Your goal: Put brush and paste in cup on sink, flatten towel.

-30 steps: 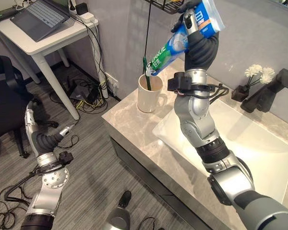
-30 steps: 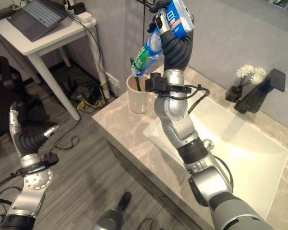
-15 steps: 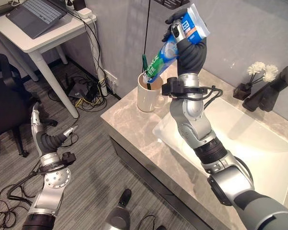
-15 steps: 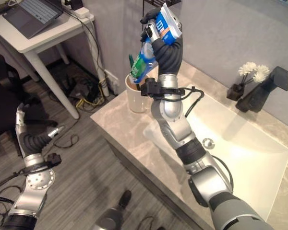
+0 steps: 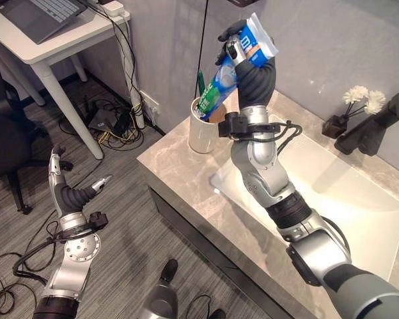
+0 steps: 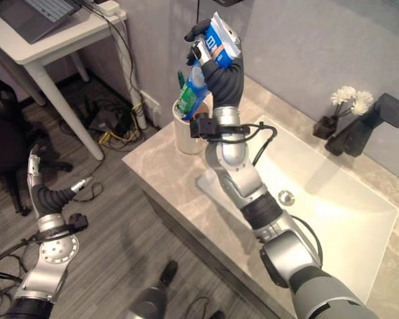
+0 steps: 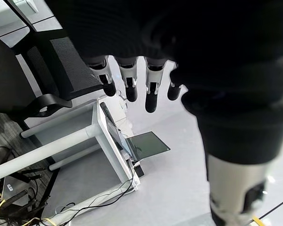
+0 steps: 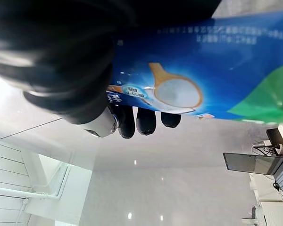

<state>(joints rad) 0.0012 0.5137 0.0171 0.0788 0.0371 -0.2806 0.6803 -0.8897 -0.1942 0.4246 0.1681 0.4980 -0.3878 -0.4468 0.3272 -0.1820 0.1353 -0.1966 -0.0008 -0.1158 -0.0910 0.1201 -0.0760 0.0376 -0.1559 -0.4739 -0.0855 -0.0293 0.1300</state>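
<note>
A marble-patterned counter (image 5: 186, 166) runs along the grey wall, with a white rectangular sink (image 5: 332, 199) sunk into it. A cream cup (image 5: 201, 133) stands on the counter just beside the sink's near corner, at the counter's end toward the desk. On the far side of the sink, against the wall, sit a black faucet (image 5: 376, 126) and, just beside it, a small dark vase of white flowers (image 5: 349, 109). The drain (image 6: 286, 197) shows in the sink's floor.
</note>
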